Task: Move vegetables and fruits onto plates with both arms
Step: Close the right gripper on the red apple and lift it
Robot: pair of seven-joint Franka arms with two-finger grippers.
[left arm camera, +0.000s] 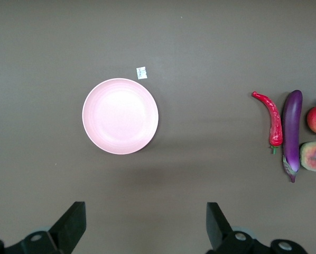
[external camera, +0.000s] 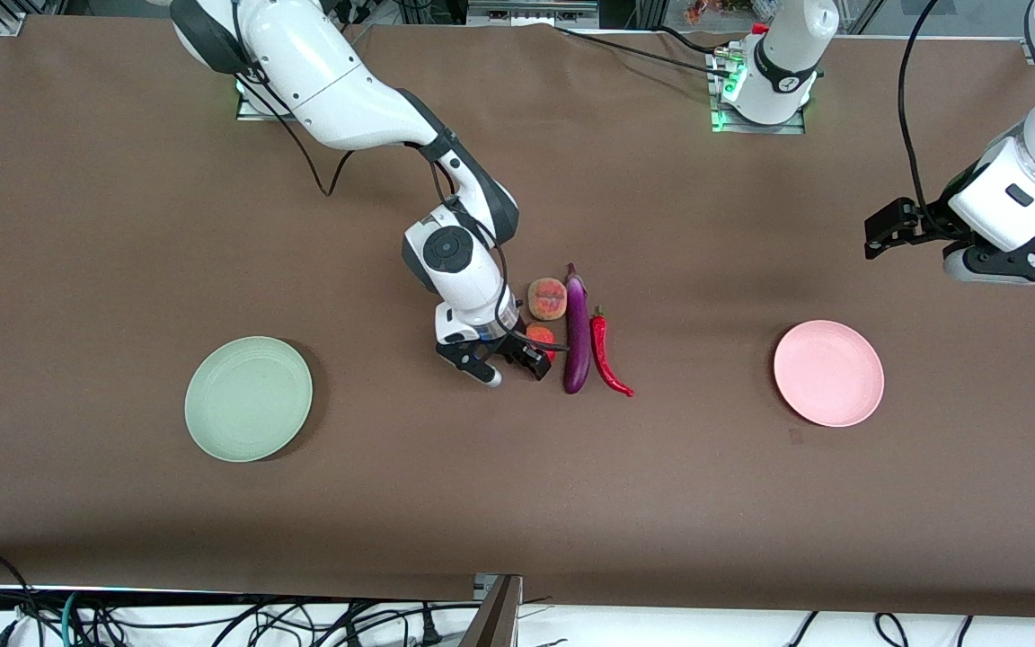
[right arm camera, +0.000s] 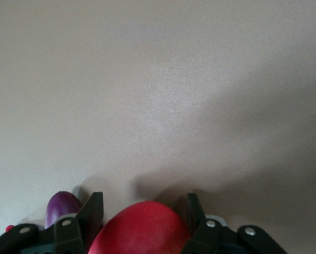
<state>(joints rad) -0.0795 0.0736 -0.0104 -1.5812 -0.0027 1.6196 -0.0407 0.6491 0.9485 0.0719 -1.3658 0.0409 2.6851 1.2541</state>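
My right gripper (external camera: 514,370) is down at the middle of the table, with its fingers closed on the two sides of the round red pomegranate (external camera: 543,337), which rests on the cloth. In the right wrist view the pomegranate (right arm camera: 139,230) fills the gap of the gripper (right arm camera: 145,211). The peach (external camera: 547,298) lies just farther from the front camera. The purple eggplant (external camera: 577,337) and the red chili (external camera: 605,355) lie beside them toward the left arm's end. My left gripper (external camera: 881,235) waits open and empty, high near the pink plate (external camera: 828,372); in the left wrist view the gripper (left arm camera: 146,222) is beside that plate (left arm camera: 120,116).
The mint green plate (external camera: 248,398) sits toward the right arm's end, nearer the front camera than the produce. A small white tag (left arm camera: 141,73) lies beside the pink plate. Brown cloth covers the table. Cables hang along the front edge.
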